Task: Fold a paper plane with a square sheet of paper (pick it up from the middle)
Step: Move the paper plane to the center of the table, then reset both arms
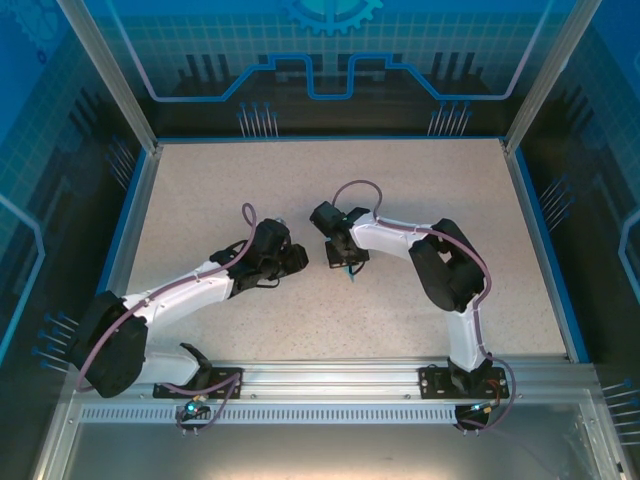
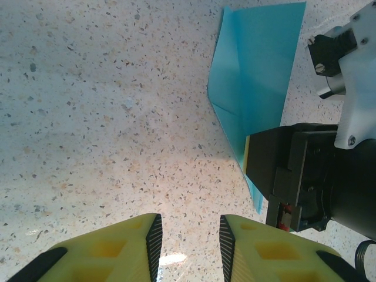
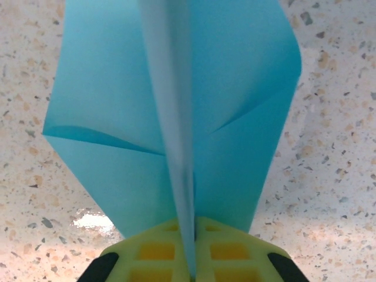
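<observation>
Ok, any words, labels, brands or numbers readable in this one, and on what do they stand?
None can be read.
The light-blue paper is plain and unmarked.
The yellow fingers and the table carry no marks.
The backdrop bears a gear graphic and lines, no letters.
Any labels on the arm bases are too small to tell.

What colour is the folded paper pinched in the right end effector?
Plain light blue, with no markings; the folded paper shows best in the right wrist view.
</observation>
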You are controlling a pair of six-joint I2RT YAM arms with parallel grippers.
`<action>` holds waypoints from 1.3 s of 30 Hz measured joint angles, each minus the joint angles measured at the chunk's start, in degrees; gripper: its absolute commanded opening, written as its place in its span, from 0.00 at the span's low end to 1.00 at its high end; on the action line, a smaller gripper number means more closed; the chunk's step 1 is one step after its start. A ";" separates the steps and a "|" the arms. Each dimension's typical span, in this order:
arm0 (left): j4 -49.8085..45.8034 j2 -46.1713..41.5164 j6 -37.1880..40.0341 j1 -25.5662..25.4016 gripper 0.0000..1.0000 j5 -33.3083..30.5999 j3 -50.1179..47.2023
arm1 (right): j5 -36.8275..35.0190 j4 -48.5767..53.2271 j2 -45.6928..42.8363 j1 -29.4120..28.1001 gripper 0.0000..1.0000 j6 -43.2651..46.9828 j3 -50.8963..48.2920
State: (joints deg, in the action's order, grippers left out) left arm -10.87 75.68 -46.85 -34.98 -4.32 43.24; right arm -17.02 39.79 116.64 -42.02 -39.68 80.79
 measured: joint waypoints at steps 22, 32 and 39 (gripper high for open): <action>-3.08 -5.14 1.03 0.00 0.42 -3.48 -0.02 | -0.72 -0.61 -19.58 -0.11 0.52 1.03 -2.67; -7.41 -13.64 7.19 0.52 0.80 -16.87 -2.38 | -15.85 -5.18 -42.45 3.37 0.92 10.34 -17.44; -8.96 -21.92 15.69 8.20 0.98 -26.77 -5.38 | -20.09 -14.84 -51.80 19.76 0.96 17.90 -33.14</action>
State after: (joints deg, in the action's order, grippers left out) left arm -19.84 53.76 -31.16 -26.79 -31.09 37.87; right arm -37.10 24.95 64.84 -22.26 -21.78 47.66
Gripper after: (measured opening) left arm 0.983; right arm 0.947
